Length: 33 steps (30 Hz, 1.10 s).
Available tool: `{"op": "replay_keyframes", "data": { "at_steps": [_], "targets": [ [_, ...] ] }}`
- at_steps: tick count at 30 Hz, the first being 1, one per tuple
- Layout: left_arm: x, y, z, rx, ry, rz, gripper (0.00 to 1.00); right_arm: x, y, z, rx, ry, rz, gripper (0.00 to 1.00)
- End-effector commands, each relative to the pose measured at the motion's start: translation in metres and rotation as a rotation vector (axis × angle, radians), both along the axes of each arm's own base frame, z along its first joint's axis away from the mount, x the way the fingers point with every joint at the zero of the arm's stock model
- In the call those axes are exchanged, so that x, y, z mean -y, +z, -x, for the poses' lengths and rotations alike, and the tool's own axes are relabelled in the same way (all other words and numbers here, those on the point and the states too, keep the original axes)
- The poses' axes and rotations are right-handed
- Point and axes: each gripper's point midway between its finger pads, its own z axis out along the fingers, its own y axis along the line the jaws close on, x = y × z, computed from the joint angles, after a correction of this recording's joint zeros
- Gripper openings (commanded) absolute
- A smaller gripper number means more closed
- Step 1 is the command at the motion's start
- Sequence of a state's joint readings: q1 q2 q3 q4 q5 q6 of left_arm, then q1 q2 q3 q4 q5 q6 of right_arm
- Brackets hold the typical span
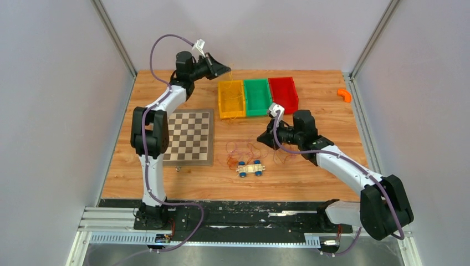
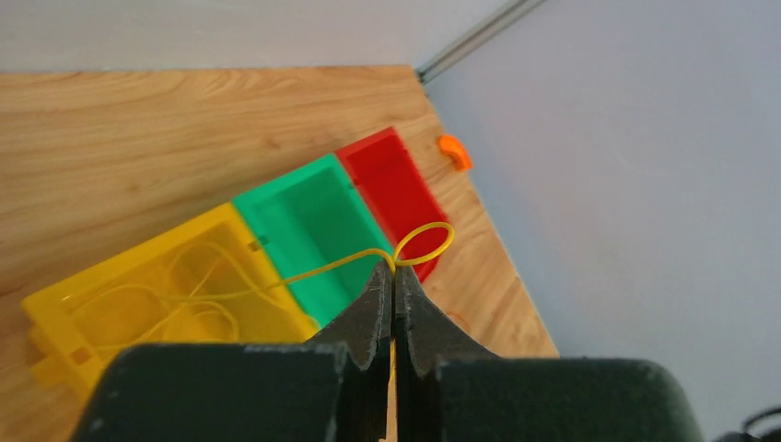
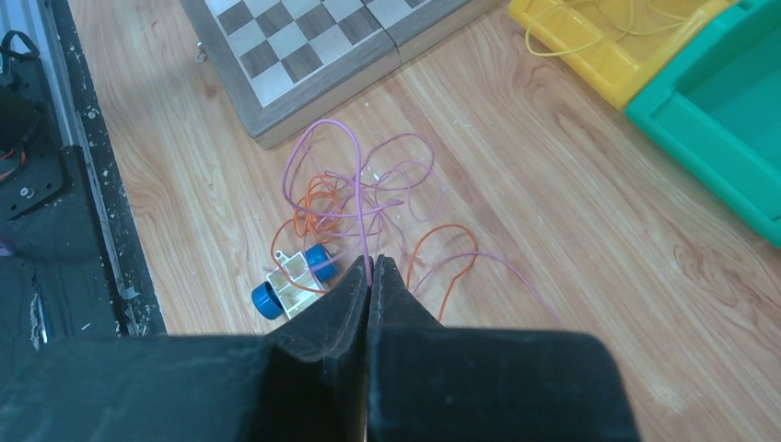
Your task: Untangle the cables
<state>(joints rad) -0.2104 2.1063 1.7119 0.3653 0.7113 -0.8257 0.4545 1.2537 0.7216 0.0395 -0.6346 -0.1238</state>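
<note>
My left gripper (image 1: 226, 68) hangs high over the back of the table, shut on a thin yellow cable (image 2: 425, 245). That cable loops past the gripper (image 2: 394, 269) and trails down into the yellow bin (image 2: 55, 313), where more of it lies curled. My right gripper (image 1: 261, 139) is well above the table's middle. This gripper (image 3: 372, 263) is shut on a thin pink cable (image 3: 322, 138). The pink cable lies tangled with an orange cable (image 3: 444, 241) on the wood. The tangle (image 1: 244, 149) sits beside a small toy car (image 1: 250, 168).
Yellow (image 1: 231, 98), green (image 1: 257, 96) and red (image 1: 283, 94) bins stand in a row at the back. A chessboard (image 1: 189, 136) lies at the left. An orange piece (image 1: 345, 95) sits at the back right. The toy car (image 3: 293, 281) touches the tangled cables.
</note>
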Motion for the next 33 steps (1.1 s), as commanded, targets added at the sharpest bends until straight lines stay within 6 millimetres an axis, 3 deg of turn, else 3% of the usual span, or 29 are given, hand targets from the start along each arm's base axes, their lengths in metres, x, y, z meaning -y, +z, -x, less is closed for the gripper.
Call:
{"op": "replay_keyframes", "data": {
  "at_steps": [1,6,10,15,21,28,30,32,33],
  "targets": [
    [0.001,-0.049,-0.022,-0.071,0.082,-0.142,0.00,0.002,0.032,-0.006,0.023,-0.017,-0.053,0.00],
    [-0.007,-0.117,-0.030,-0.238,0.231,-0.341,0.00,0.009,0.035,-0.014,0.025,-0.043,-0.054,0.00],
    [-0.008,-0.144,-0.024,-0.276,0.309,-0.488,0.00,0.013,0.030,-0.017,0.010,-0.053,-0.049,0.00],
    [0.001,-0.163,-0.013,-0.276,0.337,-0.603,0.00,0.014,0.026,-0.017,-0.007,-0.058,-0.048,0.00],
    [0.001,-0.191,-0.013,-0.325,0.358,-0.695,0.00,0.015,0.027,-0.016,-0.009,-0.064,-0.050,0.00],
    [0.023,-0.189,-0.017,-0.265,0.236,-0.697,0.03,0.015,0.027,-0.016,-0.009,-0.060,-0.051,0.00],
    [0.023,-0.182,-0.017,-0.257,0.230,-0.702,0.10,0.014,0.027,-0.016,-0.014,-0.059,-0.054,0.00],
    [0.020,-0.172,-0.015,-0.255,0.241,-0.709,0.29,0.014,0.029,-0.017,-0.011,-0.057,-0.056,0.00],
    [0.018,-0.155,-0.015,-0.234,0.257,-0.702,0.34,0.014,0.029,-0.017,-0.010,-0.055,-0.055,0.00]
  ]
}}
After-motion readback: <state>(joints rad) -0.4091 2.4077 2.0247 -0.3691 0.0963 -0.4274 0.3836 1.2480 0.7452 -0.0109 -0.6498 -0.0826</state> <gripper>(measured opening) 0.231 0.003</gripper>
